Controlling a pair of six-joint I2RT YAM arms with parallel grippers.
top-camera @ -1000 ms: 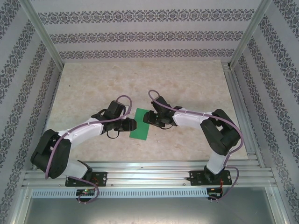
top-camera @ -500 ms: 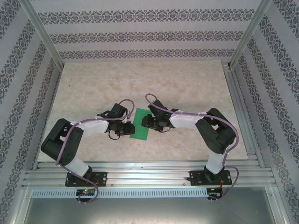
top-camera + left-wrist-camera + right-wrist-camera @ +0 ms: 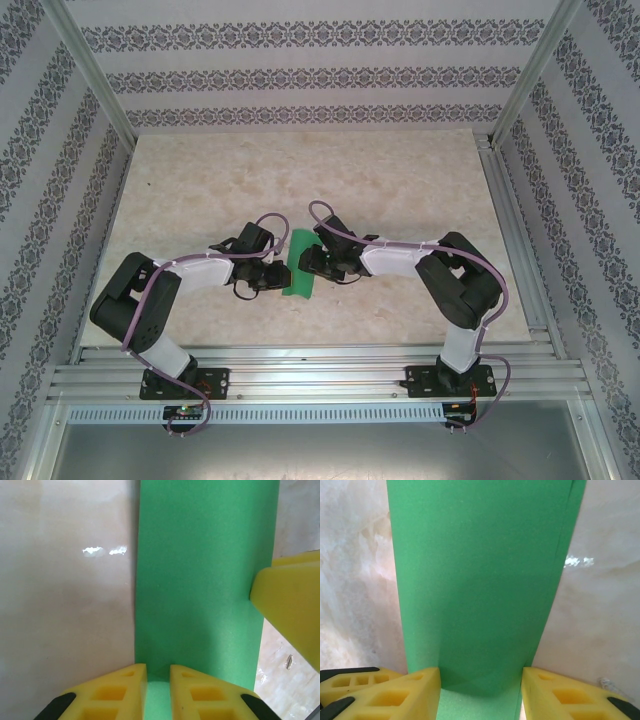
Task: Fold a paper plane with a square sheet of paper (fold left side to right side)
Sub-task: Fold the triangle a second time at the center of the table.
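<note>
Since a second ago the left arm has lowered its gripper toward the table, and the square sheet of paper shows as a narrower green strip from above. The left gripper has its yellow fingers set close, with only a slim slot between them. The near edge of the sheet sits in that slot, though whether the pads actually pinch it I cannot tell. Ahead of those fingers the paper runs away as a long green band lying on the pale table, its left edge straight and casting a thin shadow. Off to that gripper's right, a yellow finger of the other arm touches the band's right edge. The right gripper faces the left one across the sheet, its jaws standing well apart. The green strip passes between its two fingers, nearly filling the gap. Just ahead of them a shallow crease crosses the paper, which looks lighter on the near side of it. Beyond each gripper lies bare marbled tabletop, with small bright glints to the left of the left gripper's band. From above, both grippers meet at the strip, one on each long side.
</note>
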